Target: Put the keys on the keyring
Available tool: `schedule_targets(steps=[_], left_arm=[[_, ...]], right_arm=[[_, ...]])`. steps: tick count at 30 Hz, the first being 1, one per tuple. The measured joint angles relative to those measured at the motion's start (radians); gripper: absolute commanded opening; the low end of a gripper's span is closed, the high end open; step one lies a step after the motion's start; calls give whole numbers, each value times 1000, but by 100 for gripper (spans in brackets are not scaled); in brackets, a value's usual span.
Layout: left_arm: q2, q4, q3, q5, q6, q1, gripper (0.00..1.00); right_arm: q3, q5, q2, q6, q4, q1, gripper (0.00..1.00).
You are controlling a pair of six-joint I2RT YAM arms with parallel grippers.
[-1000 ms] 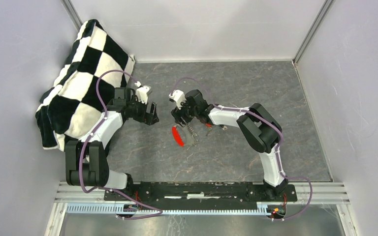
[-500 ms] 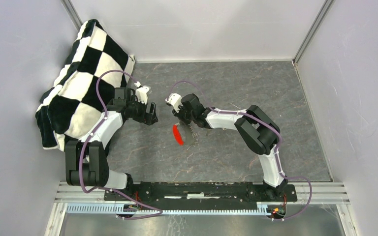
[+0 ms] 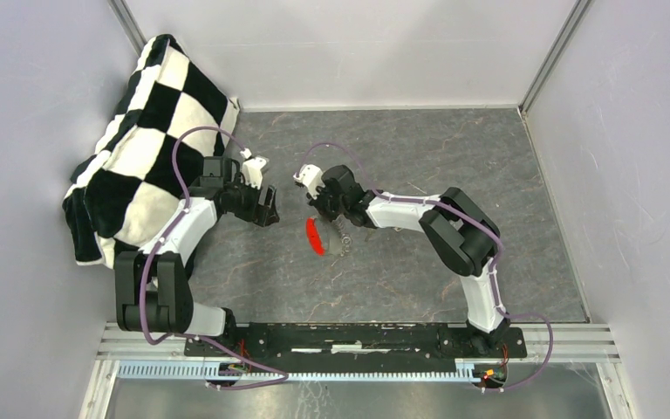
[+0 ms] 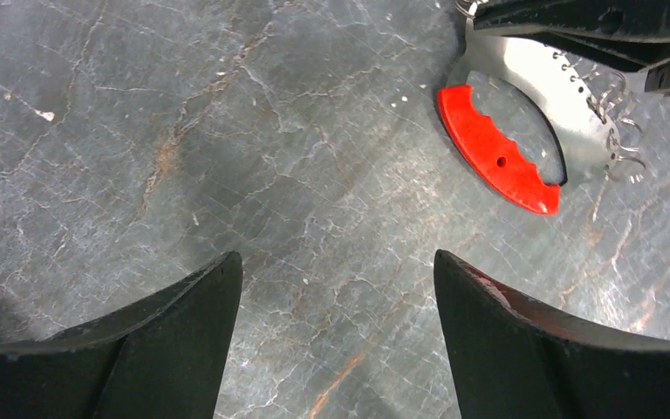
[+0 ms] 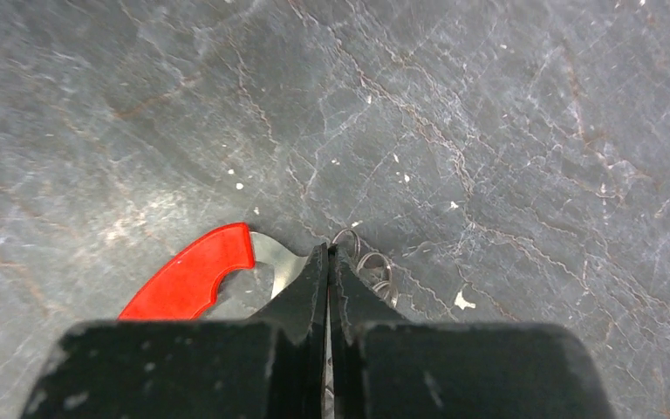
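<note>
Our keyring is a bright red curved band on a shiny grey arc with little wire loops, lying around the middle of the surface. From the top we only get a red sliver; the left wrist view shows the teeth. The left tool is spread wide nearby. The right tool is pressed together at the grey part, and we can't tell if it pinches anything.

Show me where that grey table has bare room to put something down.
Widest: the right side, between the right arm and the right wall. The strip along the back wall, right of the checkered blanket, and the patch between the keyring and the base rail. Crowded: the middle around the keyring, with the left arm alongside; the blanket covers the left.
</note>
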Motion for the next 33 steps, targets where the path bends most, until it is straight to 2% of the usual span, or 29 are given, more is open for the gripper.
schedule_targets(steps=[10,16,18,24,27,33], left_arm=[[-117,-89,29,90,157,0,88],[-196,-152,39,217,291,0,89],[-236,-199,61,267,372,0,86],[-362,-402,163,413,667,0,67],[-399,-524,185,478,800,0,66],[-453,-652,185,577,912,0,58]], right_arm=[[-92,-72,-184,49,75,0,0],[-171,-236,-290,89,118,-1,0],[-205,-310,-340,108,127,-1,1],[-265,-528,-489,188,179,3,0],[-274,-612,-549,225,209,10,0],[-279,-703,-621,268,242,31,0]])
